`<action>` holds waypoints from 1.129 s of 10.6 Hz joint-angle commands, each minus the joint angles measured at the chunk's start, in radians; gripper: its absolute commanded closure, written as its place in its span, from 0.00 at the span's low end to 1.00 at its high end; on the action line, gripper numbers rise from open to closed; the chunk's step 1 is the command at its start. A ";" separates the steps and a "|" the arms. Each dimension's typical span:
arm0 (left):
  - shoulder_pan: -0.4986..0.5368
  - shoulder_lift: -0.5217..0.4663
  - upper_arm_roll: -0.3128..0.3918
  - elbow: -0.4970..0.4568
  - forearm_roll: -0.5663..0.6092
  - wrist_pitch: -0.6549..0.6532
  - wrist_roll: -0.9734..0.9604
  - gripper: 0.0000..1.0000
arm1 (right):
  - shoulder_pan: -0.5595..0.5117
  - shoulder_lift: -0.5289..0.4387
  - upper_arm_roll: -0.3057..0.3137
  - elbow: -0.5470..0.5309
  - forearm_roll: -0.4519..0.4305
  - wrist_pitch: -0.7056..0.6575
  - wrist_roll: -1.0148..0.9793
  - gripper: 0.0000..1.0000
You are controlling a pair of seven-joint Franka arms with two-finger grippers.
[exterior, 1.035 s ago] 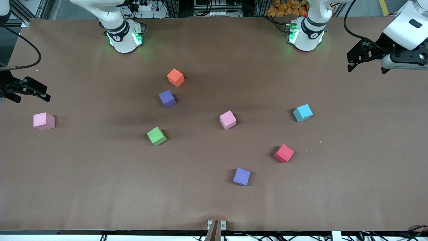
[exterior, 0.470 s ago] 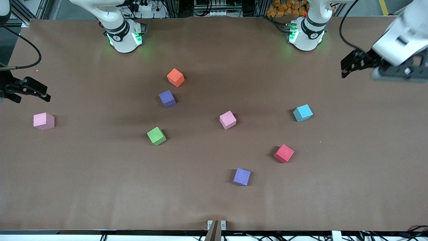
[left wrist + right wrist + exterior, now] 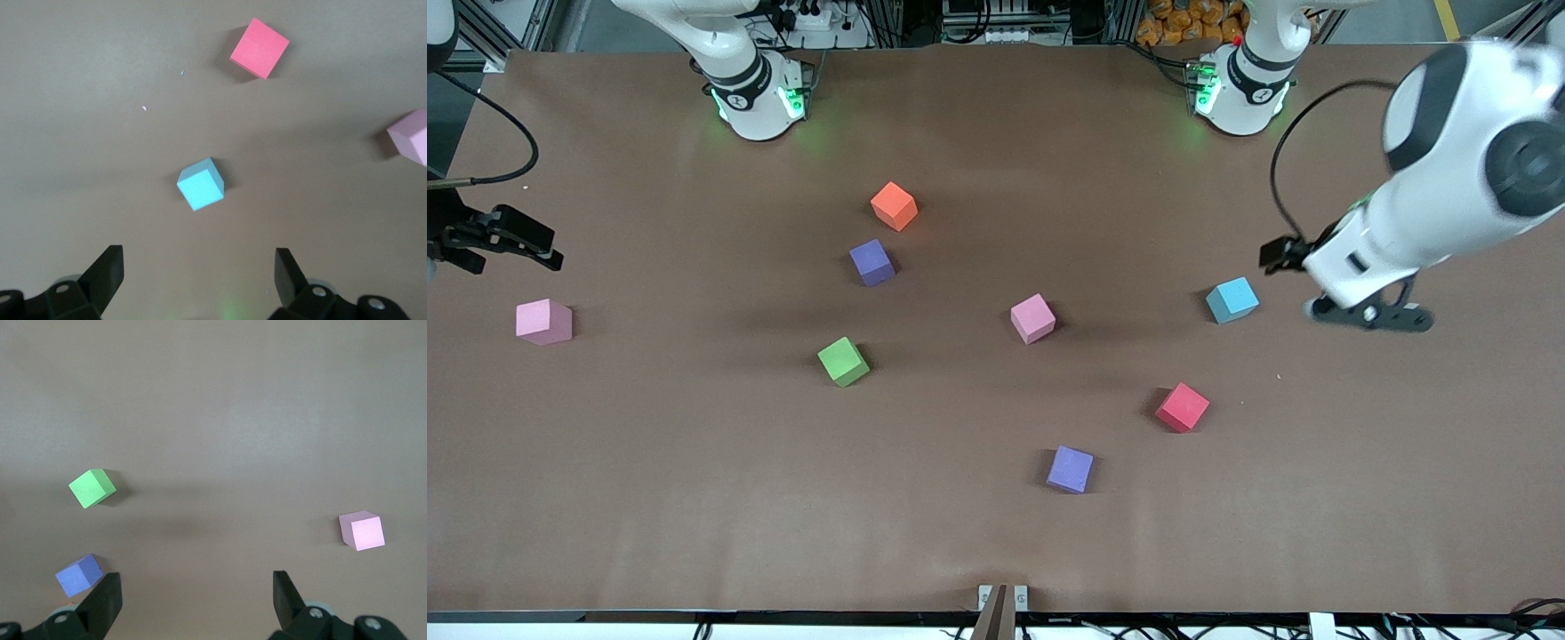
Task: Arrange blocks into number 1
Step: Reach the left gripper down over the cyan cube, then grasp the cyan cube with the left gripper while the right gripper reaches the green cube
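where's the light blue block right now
The light blue block sits on the table toward the left arm's end, farther from the front camera than the red cube; the open left gripper hangs beside it.

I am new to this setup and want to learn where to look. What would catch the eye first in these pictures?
First, the left arm reaching in over the table, its left gripper open and empty beside the light blue block. Next, the coloured cubes scattered apart on the brown table: the orange block nearest the bases, the lavender cube nearest the front camera. The right gripper waits open above a pink cube at its end.
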 commanded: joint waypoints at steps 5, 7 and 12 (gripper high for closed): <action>-0.007 0.089 -0.005 -0.280 0.064 0.279 -0.171 0.00 | 0.008 0.072 -0.006 -0.001 -0.011 -0.061 -0.001 0.00; 0.002 0.109 -0.005 -0.330 0.065 0.351 -0.218 0.00 | 0.017 0.072 -0.004 -0.004 0.000 -0.092 0.005 0.00; 0.004 0.143 -0.004 -0.451 0.080 0.477 -0.306 0.00 | 0.126 0.060 0.000 -0.038 0.049 -0.106 0.042 0.00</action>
